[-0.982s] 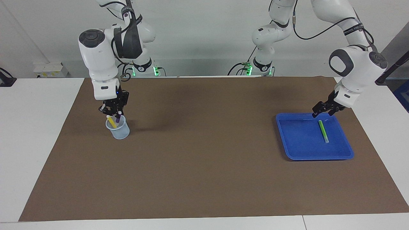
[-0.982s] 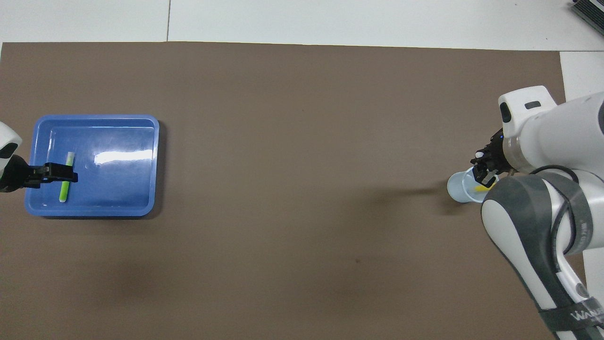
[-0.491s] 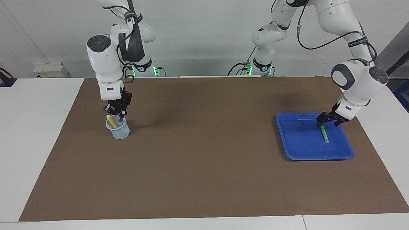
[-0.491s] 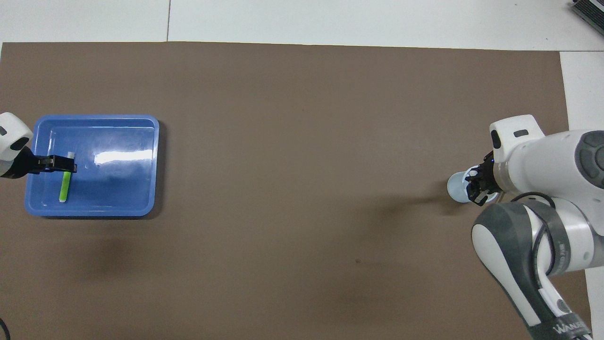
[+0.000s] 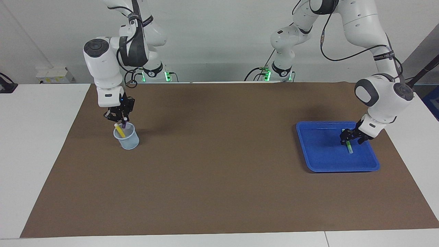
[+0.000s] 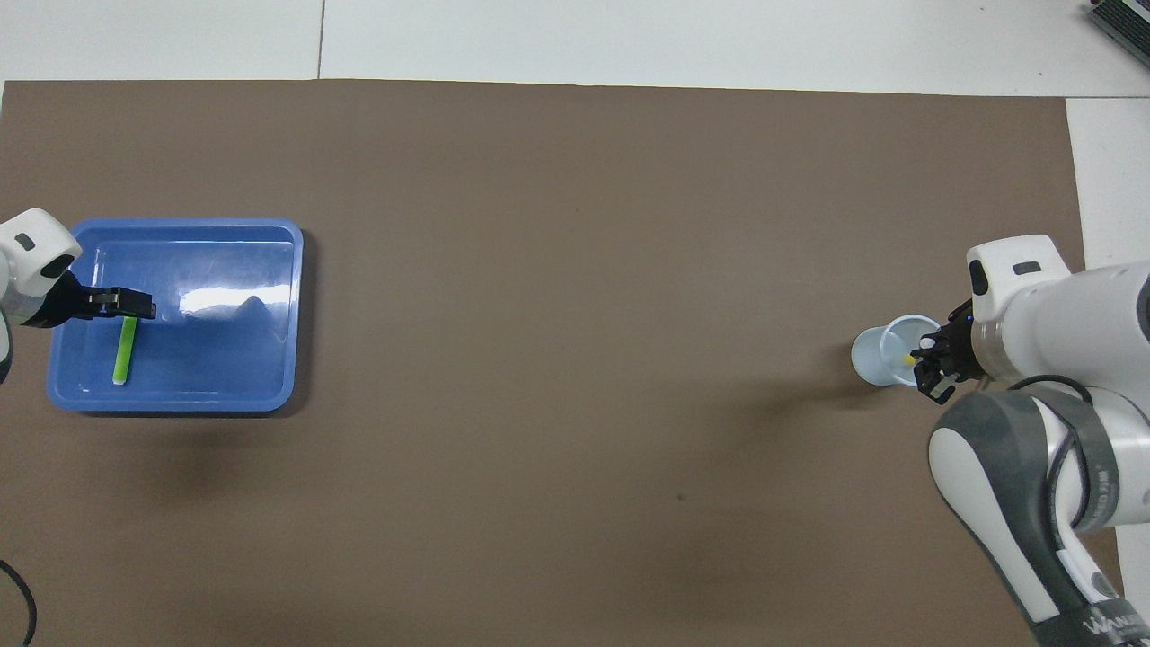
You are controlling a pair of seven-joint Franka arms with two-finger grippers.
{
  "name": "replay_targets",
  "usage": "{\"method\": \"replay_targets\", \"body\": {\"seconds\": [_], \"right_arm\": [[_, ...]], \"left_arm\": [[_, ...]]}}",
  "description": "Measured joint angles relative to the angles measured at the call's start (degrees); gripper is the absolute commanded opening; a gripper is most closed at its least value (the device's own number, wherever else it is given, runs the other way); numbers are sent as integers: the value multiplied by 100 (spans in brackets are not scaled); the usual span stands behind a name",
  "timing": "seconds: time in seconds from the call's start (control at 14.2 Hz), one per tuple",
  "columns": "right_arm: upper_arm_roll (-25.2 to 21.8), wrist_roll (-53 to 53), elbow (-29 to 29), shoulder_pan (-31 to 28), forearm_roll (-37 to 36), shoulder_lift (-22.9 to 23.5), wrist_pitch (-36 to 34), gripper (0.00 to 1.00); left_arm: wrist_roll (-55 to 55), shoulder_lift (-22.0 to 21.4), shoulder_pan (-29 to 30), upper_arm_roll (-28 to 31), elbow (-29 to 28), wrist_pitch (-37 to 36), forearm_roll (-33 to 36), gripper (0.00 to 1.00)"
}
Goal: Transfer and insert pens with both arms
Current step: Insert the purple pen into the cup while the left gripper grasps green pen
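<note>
My left gripper (image 5: 352, 138) is low over the blue tray (image 5: 319, 161), at the left arm's end of the worktop (image 5: 219, 178), and it is coming down to the green pen (image 5: 349, 148). This pen lies flat on the tray floor, and my gripper covers its end that is nearer to the robots; my fingers are open, not closed on it. My right gripper (image 5: 118, 118) hangs just over the clear cup (image 5: 127, 139), which stands on the brown mat at the right arm's end. The yellow pen (image 5: 119, 130) leans inside the cup, and the purple pen (image 5: 124, 124) is at the cup too, its top end at my right gripper. I cannot tell if that gripper is clenched or released.
</note>
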Motion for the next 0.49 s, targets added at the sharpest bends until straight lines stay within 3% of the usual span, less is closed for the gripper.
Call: {"method": "replay_targets", "body": {"seconds": [0.49], "right_arm": [[-3,-2,-313,-171,422,0,463,0]], "left_arm": [[89,211,51,5,2,295,2,91]]}}
